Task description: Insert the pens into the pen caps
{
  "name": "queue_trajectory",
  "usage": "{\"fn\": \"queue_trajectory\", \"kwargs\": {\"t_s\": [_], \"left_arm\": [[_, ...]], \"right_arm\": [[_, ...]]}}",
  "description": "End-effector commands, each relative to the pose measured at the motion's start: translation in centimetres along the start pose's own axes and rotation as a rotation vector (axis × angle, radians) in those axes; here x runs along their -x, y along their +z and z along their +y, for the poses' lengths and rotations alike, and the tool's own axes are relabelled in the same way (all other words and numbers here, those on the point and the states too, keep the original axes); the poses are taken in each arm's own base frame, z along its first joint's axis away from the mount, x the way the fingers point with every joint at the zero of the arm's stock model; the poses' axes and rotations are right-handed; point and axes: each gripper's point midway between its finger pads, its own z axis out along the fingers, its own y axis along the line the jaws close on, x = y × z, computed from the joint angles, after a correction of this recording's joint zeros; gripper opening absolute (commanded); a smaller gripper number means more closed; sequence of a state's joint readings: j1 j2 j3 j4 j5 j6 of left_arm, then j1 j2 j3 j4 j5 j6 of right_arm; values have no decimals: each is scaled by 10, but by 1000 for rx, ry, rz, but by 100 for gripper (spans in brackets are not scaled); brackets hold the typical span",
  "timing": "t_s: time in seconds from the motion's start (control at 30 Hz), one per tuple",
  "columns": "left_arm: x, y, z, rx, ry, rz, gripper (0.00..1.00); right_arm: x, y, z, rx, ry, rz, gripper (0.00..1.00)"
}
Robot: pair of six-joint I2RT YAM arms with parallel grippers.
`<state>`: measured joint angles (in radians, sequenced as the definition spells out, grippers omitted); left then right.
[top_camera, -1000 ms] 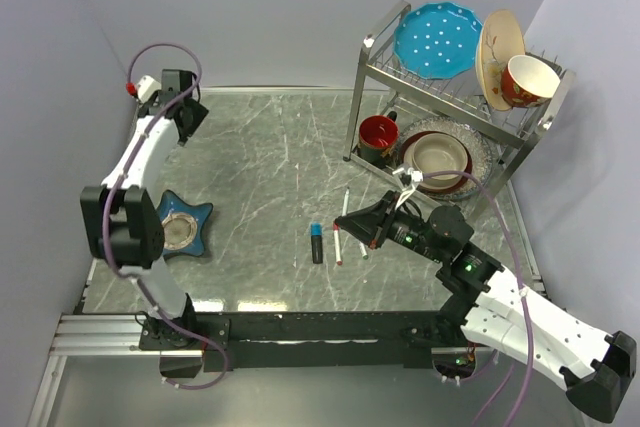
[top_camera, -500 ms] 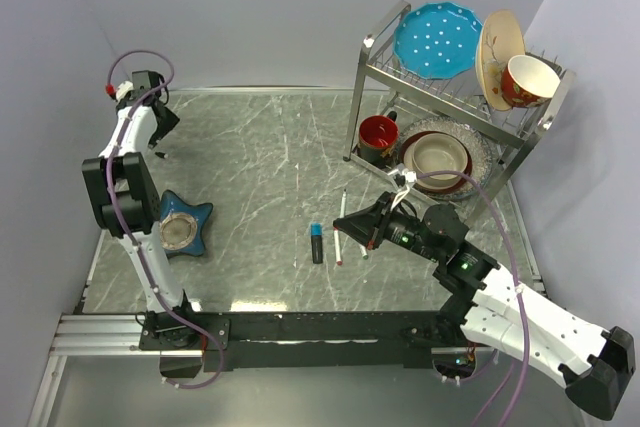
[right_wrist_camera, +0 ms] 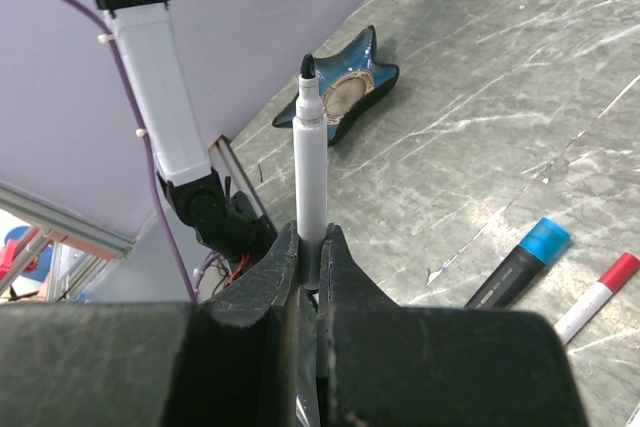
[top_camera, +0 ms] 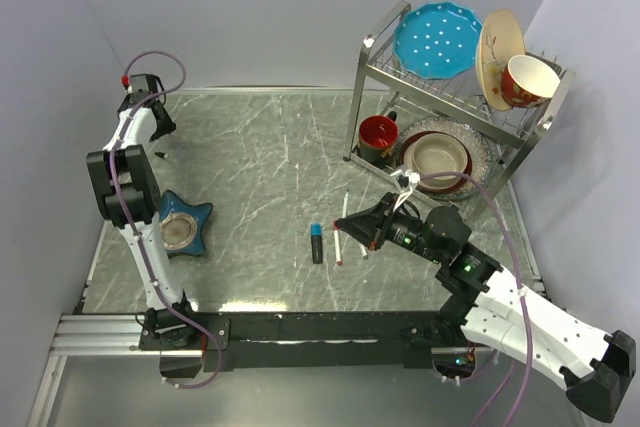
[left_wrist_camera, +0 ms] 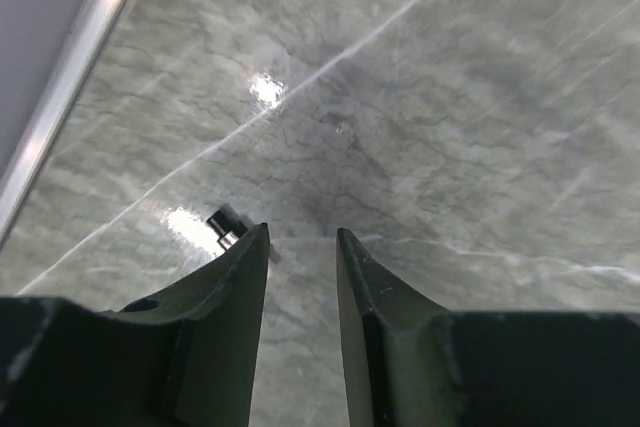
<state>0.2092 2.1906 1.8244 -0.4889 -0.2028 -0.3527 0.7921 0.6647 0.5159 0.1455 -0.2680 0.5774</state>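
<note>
Pen (right_wrist_camera: 309,167) clamped in right tool (right_wrist_camera: 311,237); barrel plain white.

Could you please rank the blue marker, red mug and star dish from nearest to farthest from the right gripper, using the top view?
1. Blue marker, just left of the right gripper.
2. Red mug, farther back on the table.
3. Star dish, far over on the left.

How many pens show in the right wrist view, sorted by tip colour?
Black-tipped pen, clamped upright in the right gripper: 1
Blue-tipped pen, lying on the table: 1
Red-tipped pen, lying beside it: 1
Total: 3
</note>
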Motion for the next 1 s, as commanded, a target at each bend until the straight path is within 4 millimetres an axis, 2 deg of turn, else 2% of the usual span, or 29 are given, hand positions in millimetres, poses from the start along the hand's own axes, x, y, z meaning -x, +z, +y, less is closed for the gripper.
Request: {"fn": "queue_trajectory", "kwargs": {"t_s": [0.0,0.23,0.4,0.67,0.83,0.97], "left_arm": [[1,16,-1,-19,62,6,38],[-14,38,9,6,79,59,38],[-16,44,20,47,80,69,38],[-28,31,37,113,81,90,39],[-41,22,41,115,90,122,39],[-43,11,44,110,100,128,40]], "right_arm": [[9,-2,4,11,-27,-43,0],[10,-5,5,11,-33,-49,0],[11,-6,6,12,-39,-48,0],[14,-8,9,24,-37,-62,0],[17,-14,9,17,-45,-79,0],[17,-16,11,26,-47,-82,0]]}}
